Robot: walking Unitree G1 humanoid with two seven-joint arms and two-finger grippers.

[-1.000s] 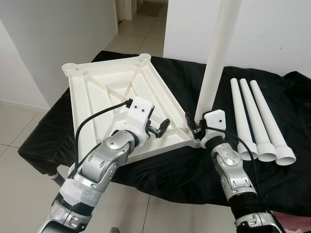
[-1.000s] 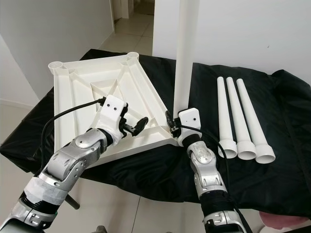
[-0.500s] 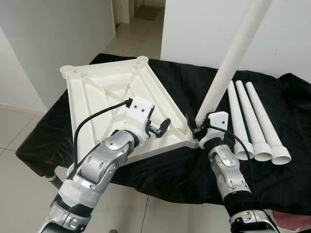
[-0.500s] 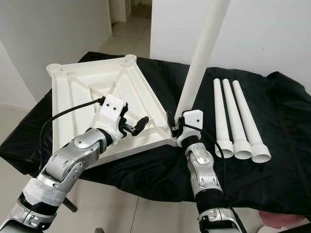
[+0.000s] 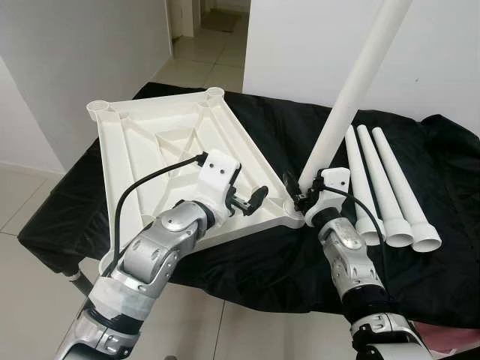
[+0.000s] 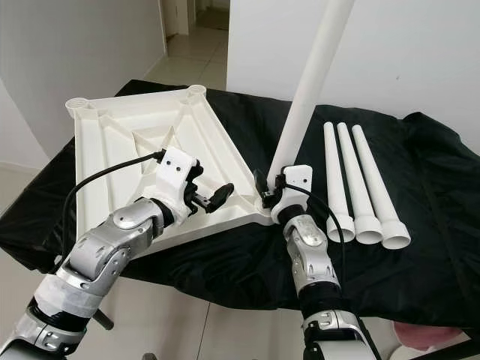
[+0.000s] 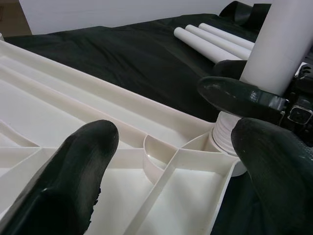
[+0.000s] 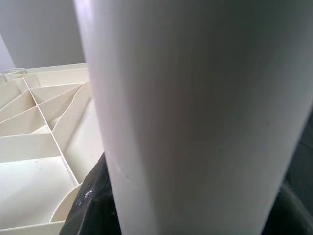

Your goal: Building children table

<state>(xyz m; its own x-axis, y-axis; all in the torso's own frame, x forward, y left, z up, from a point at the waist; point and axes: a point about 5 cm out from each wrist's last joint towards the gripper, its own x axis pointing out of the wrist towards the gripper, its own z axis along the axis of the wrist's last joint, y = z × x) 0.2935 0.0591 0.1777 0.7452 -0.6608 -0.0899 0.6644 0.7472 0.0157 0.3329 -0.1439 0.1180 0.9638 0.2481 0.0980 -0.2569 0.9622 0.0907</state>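
Vs 1 s ago the long white leg (image 5: 352,90) held by the right gripper (image 5: 302,196) has gone from upright to tilted, top leaning right and away; vs half a sec ago the tilt is about the same. Whole pic has shifted a bit too, so cam moved. Leg's foot sits at the near right corner socket of the tabletop (image 5: 165,150), where the left wrist view shows its ribbed end in the socket. Right jaws are closed round the leg just above that corner.

Tabletop is the biggest thing: white, upside down, ribs up, lying on the black-draped desk (image 5: 247,255) w/ round sockets at the far left and far corners. Left gripper (image 5: 251,201) hovers over the tabletop's near right part, jaws open, holding nothing, pointing toward the leg's foot.

Three more spare legs (image 5: 386,191) lie side by side on the cloth right of the held leg, wide ends near, narrow ends far, touching or almost touching each other. Closest one lies just beside the right gripper's white housing.

White wall (image 5: 315,52) rises right behind the desk's far edge, near the tilted leg's upper part. Tiled floor (image 5: 30,225) is open to the left and a doorway opens far left. Bare black cloth runs along the near edge, under and between the arms.
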